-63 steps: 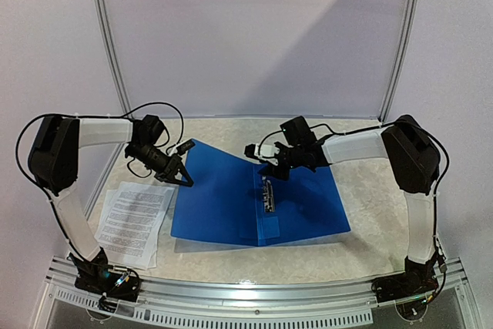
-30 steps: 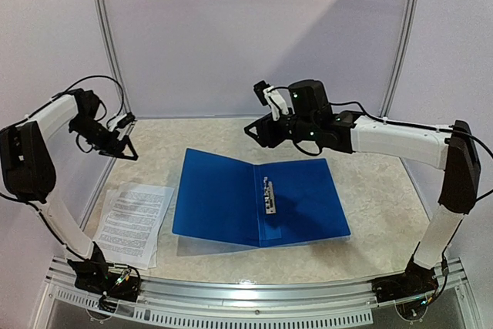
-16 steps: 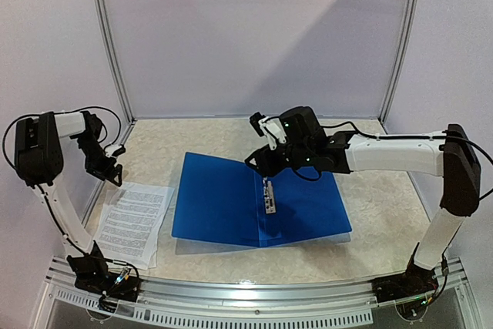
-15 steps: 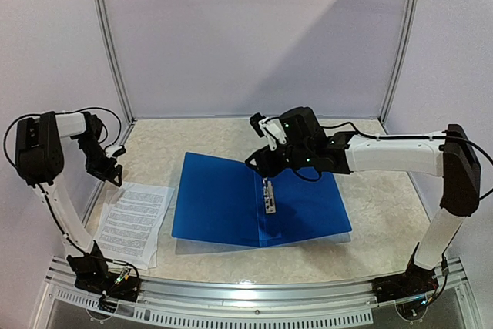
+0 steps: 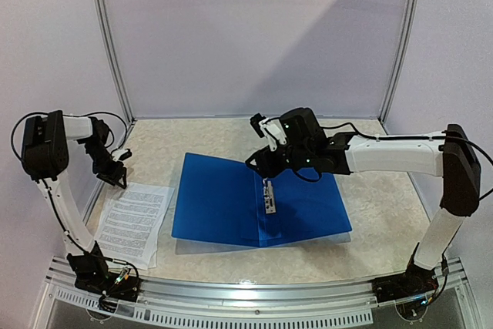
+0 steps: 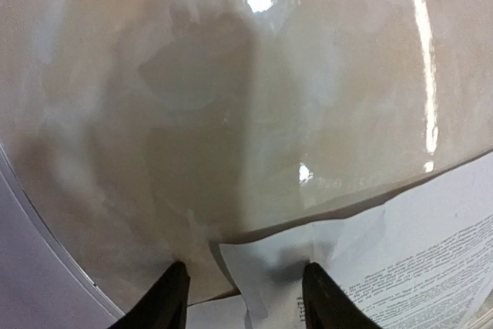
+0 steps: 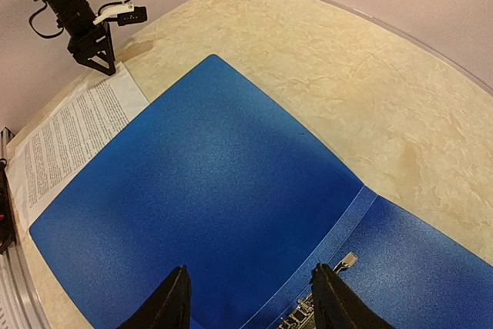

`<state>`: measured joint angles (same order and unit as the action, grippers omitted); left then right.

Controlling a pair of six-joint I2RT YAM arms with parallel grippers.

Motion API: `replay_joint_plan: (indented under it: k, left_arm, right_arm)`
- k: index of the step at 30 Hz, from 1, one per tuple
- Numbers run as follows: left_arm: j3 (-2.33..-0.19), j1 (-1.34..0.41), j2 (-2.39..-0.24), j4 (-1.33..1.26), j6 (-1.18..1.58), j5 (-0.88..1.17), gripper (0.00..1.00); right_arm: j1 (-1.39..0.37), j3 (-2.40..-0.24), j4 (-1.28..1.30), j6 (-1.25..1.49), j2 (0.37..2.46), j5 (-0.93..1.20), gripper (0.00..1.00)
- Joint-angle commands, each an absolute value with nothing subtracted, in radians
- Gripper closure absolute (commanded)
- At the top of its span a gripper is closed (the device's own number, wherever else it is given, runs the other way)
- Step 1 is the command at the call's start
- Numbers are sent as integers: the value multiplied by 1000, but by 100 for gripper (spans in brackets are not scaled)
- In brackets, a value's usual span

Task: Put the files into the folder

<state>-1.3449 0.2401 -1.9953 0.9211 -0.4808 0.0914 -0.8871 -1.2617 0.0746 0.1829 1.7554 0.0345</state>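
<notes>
- While the right gripper [image 5: 262,166] hasn't moved, jaws apart over the open folder [image 5: 219,202], the left gripper [image 5: 115,177] has come down since 0.5 s ago.
- Left jaws apart, straddling the far corner of the files [image 5: 135,221].
- Files flat on tabletop [image 5: 370,198], just left of folder.

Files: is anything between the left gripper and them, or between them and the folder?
Nothing visible. The left gripper is open over the files' far corner; only bare table separates them from the open folder.
</notes>
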Motion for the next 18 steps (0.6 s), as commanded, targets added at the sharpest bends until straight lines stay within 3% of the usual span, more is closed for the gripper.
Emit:
replay_joint_plan:
  k: [1,10,12,18]
  left_arm:
    - [-1292,198,-2007,909,-484,103,55]
    - [-1288,183,-2002,950,-488,154,88]
    - [-1284,181,-1992,950,-486,163,100]
    - [-1292,182,-1904,970,-489,153,100]
  right_arm:
    - [-885,-1274,87,187,1756,15,46]
    - [-885,-1277,101,180,1758,5,46]
    - [-885,-1275,101,179,1758,5,46]
    - [-885,-1277,107,178,1759,-24,46]
